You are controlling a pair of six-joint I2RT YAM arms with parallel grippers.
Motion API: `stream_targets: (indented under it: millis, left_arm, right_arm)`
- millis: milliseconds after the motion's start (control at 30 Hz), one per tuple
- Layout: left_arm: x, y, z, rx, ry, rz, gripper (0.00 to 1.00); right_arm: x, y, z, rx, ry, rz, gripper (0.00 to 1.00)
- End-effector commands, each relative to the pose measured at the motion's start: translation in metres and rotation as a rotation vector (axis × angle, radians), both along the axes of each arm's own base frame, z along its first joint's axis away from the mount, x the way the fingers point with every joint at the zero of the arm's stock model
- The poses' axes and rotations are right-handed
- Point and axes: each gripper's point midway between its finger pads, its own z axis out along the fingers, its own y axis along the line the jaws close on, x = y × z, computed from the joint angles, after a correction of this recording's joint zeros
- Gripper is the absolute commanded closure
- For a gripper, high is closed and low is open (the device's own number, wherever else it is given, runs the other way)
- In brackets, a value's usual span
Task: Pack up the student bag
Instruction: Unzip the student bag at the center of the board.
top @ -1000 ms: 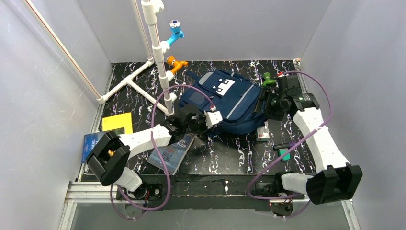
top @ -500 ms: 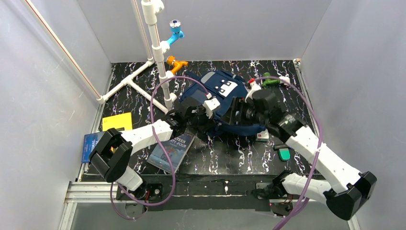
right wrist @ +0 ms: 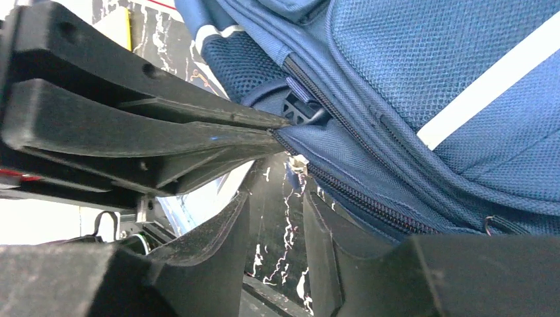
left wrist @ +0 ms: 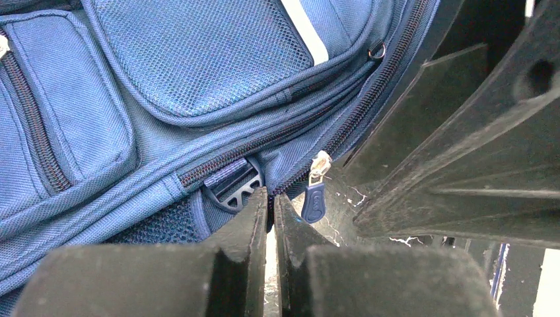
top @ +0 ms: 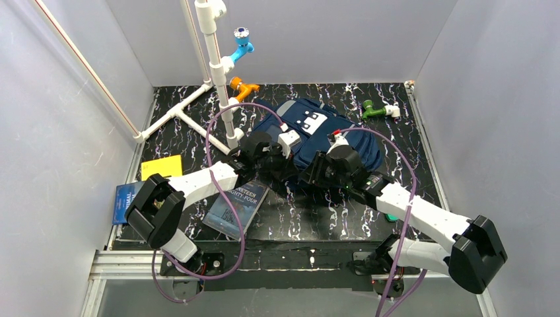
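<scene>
- The student bag [top: 320, 129] lies flat at the far middle of the black marbled table [top: 317, 221].
- My left gripper [left wrist: 267, 198] is clenched, its tips at the bag's near edge beside a zip pull [left wrist: 315, 198]. I cannot tell whether fabric is pinched.
- My right gripper [right wrist: 276, 198] is released, with bare table showing between its jaws, just beside the bag.

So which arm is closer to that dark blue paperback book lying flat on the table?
Left. The left arm runs right beside the dark blue paperback book; the right arm reaches in from the other side, toward the navy fabric backpack.
</scene>
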Motion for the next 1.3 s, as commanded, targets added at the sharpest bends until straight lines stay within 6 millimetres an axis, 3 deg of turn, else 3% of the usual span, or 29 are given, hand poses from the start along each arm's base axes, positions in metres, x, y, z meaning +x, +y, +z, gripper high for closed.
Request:
stream_targets:
  millis: [0,100,233,400,600,733,867,1133,1267]
  left_arm:
    - [0.008,-0.014,0.045,-0.118,-0.053,-0.029,1.00]
    - [0.008,-0.014,0.046,-0.122,-0.052,-0.032,1.00]
    - [0.007,-0.014,0.048,-0.130,-0.043,-0.034,1.00]
    - [0.008,-0.013,0.045,-0.124,-0.043,-0.031,1.00]
    - [0.010,-0.011,0.046,-0.128,-0.037,-0.019,1.00]
    - [0.010,-0.012,0.044,-0.129,-0.027,-0.022,1.00]
    - [0.008,-0.013,0.045,-0.135,-0.020,-0.029,1.00]
    - [0.012,-0.010,0.041,-0.121,-0.025,-0.002,1.00]
    - [0.026,0.001,0.028,-0.065,-0.056,0.082,1.00]
  right_arm:
    - [0.008,0.003,0.002,0.010,-0.051,-0.032,0.56]
    - [0.008,0.006,-0.013,0.016,-0.029,-0.033,0.56]
    - [0.028,0.023,-0.009,0.096,-0.075,-0.062,0.56]
    - [0.032,0.018,-0.013,0.036,-0.053,-0.089,0.66]
    - [0.029,0.018,-0.025,0.081,0.001,-0.125,0.83]
    - [0.034,0.021,-0.020,0.132,0.003,-0.162,0.60]
    - [0.041,0.017,-0.021,0.092,0.004,-0.201,0.61]
    - [0.050,0.014,-0.019,0.070,-0.043,-0.221,0.87]
    - [0.050,0.010,-0.007,0.051,-0.023,-0.236,0.99]
